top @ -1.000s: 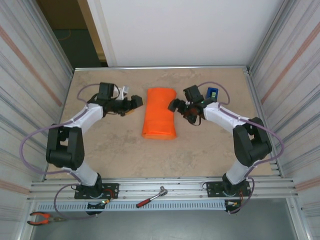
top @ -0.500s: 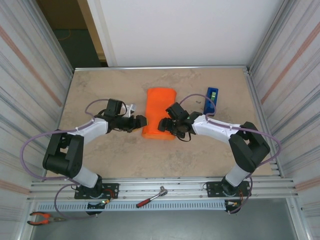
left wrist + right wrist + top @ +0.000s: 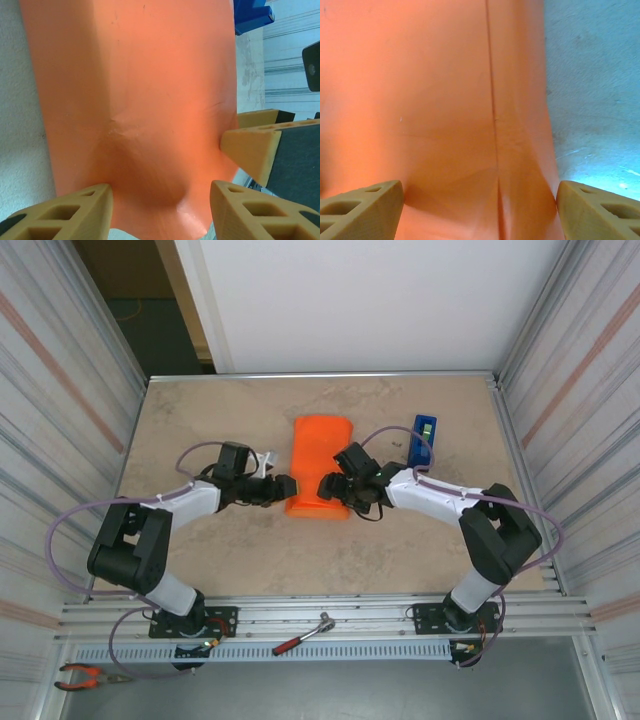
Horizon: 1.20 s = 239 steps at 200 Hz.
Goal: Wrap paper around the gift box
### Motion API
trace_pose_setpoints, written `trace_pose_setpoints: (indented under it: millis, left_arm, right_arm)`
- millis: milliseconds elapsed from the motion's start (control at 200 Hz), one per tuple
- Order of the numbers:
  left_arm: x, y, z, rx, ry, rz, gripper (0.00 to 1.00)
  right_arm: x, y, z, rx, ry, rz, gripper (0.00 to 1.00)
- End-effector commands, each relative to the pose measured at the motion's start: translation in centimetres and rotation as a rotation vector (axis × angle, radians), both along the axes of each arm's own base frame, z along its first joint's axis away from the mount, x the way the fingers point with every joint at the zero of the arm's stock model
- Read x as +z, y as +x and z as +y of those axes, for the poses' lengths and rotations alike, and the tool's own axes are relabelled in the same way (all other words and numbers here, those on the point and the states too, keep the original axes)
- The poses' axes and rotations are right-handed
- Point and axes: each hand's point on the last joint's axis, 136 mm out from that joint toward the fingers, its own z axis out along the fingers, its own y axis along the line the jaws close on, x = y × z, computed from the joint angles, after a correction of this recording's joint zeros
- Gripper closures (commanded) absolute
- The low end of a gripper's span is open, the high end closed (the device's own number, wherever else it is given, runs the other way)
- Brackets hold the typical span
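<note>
The paper point(image 3: 321, 468) lies folded at mid-table; the box is hidden, I think inside. The left gripper point(image 3: 284, 488) pinches its near end with narrow jaws, and the right gripper point(image 3: 327, 487) stands wide across it. The step is closing this end; next, a flat inward fold.

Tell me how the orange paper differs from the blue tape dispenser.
The paper is bright orange; the tape dispenser is dark blue. The paper is far larger than the tape dispenser. The paper lies mid-table, folded into a long bundle; the tape dispenser sits off to its right. Both rest on the table.
</note>
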Motion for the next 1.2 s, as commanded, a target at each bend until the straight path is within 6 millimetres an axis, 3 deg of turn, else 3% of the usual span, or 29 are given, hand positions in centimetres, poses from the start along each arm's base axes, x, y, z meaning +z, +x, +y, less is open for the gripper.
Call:
trace_pose_setpoints:
  millis: [0,145,215,276,321,381,416,521,727,967,1062,1193]
  left_arm:
    - [-0.4,-0.5,-0.4,-0.021,-0.013,0.008,0.46]
    - [-0.6,-0.8,-0.5,-0.024,-0.014,0.011,0.44]
    - [-0.4,-0.9,-0.6,-0.026,-0.021,0.011,0.44]
    - [-0.4,-1.1,-0.6,-0.029,-0.025,0.013,0.44]
    - [-0.2,-1.1,-0.6,-0.029,-0.025,0.009,0.43]
    - [-0.2,-1.2,-0.6,-0.029,-0.024,0.009,0.43]
    - [-0.2,-1.3,-0.6,-0.029,-0.025,0.008,0.43]
    - [0.0,-1.2,-0.5,-0.026,-0.022,0.005,0.42]
    - [1.3,-0.1,0.4,0.015,-0.003,-0.038,0.35]
    - [4.2,2.0,2.8,0.067,-0.019,-0.085,0.15]
    - [4.3,2.0,3.0,0.055,-0.012,-0.082,0.13]
    - [2.9,1.5,2.8,0.048,-0.004,-0.030,0.14]
  right_arm:
    - [0.0,-0.2,-1.2,-0.018,-0.026,0.007,0.24]
    - [-0.2,-0.3,0.2,0.020,0.027,0.017,0.39]
    - [0.1,-0.3,1.4,0.050,0.076,0.015,0.69]
    - [0.3,-0.2,1.7,0.056,0.095,0.012,0.77]
    - [0.4,-0.2,1.5,0.050,0.093,0.014,0.69]
    - [0.3,-0.2,1.0,0.035,0.080,0.021,0.43]
    - [0.2,-0.3,0.7,0.029,0.073,0.025,0.34]
    - [0.2,-0.4,-0.4,0.004,0.052,0.025,0.20]
    - [-0.5,-0.5,-1.3,-0.019,0.057,0.039,0.16]
    - [-0.1,-0.2,0.7,0.033,0.160,0.034,0.22]
    - [0.2,-0.2,1.4,0.049,0.177,0.032,0.23]
    - [-0.2,-0.2,1.9,0.058,0.169,0.045,0.23]
